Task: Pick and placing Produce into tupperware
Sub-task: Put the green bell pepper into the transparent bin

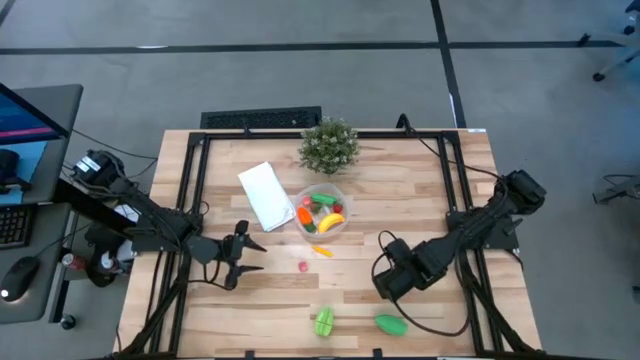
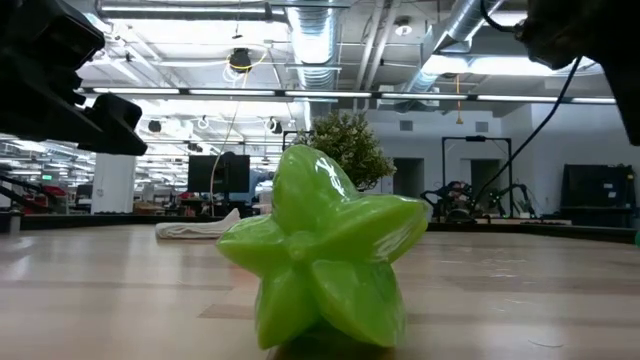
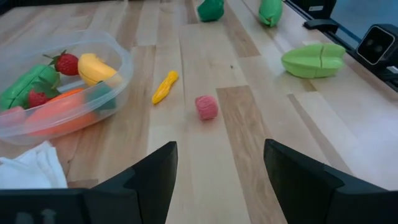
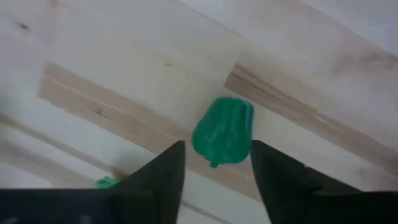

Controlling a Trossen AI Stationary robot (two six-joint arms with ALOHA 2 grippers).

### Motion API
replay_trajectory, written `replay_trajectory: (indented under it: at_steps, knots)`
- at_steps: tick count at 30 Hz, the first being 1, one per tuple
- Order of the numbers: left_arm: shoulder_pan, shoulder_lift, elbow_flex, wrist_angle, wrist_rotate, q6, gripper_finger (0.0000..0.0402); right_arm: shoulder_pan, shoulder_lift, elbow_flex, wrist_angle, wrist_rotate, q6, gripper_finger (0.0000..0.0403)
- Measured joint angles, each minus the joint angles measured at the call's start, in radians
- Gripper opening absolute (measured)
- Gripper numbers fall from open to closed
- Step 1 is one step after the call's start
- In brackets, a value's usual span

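The left claw (image 1: 243, 256) sits at about 8 o'clock on the desk (image 1: 420, 210), its fingers spread wide apart and holding nothing. In its wrist view the two dark fingers (image 3: 149, 180) frame bare wood, with a small pink-red piece (image 3: 206, 107) lying just ahead of the gap and touching neither finger.

The right claw (image 1: 390, 285) hangs at about 5 o'clock, tilted down toward the desk. Its fingers stand apart and are not clamped on anything. In its wrist view a dark green pepper (image 4: 223, 131) lies on the wood just beyond the fingertips, centred over the gap. Whether the tips touch it cannot be told.

The tupperware (image 1: 322, 211) stands near the desk's middle, slightly toward 12 o'clock, just beside a white folded cloth (image 1: 266, 195) at its 9 o'clock side. Inside it lie a banana (image 3: 96, 68), strawberries (image 3: 66, 63), an orange carrot (image 3: 59, 109) and a green piece (image 3: 28, 84).

Outside the container, a small yellow-orange piece (image 1: 321, 251) lies at its 6 o'clock edge, apart from the pink-red piece. A light green star-shaped fruit (image 1: 324, 321) rests near the 6 o'clock edge of the desk and fills the low view. Another green piece lies beside it toward 5 o'clock.

A bushy potted plant (image 1: 329, 145) stands at 12 o'clock.

No readable writing or label shows on anything.
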Motion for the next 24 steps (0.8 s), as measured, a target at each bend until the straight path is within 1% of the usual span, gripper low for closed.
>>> replay_trajectory:
  at_steps: [5,9,13,19,24]
  knots:
    - [-0.017,0.000,0.000,0.000,-0.002,-0.005,0.0231,-0.016,0.000,0.000,0.032,-0.031,0.000,0.0258]
    - [-0.023,0.000,0.000,0.000,-0.003,-0.005,0.0231,-0.010,0.000,0.000,0.030,-0.038,0.027,0.0296]
    - [-0.023,0.000,0.000,0.000,-0.005,-0.005,0.0231,-0.004,0.000,-0.011,0.019,-0.040,0.065,0.0311]
    - [-0.023,0.000,0.000,0.000,-0.008,-0.005,0.0231,0.020,0.000,-0.032,0.023,-0.036,0.113,0.0313]
    - [-0.023,0.000,0.000,0.000,-0.008,-0.005,0.0231,0.032,0.004,-0.032,0.018,0.004,0.132,0.0313]
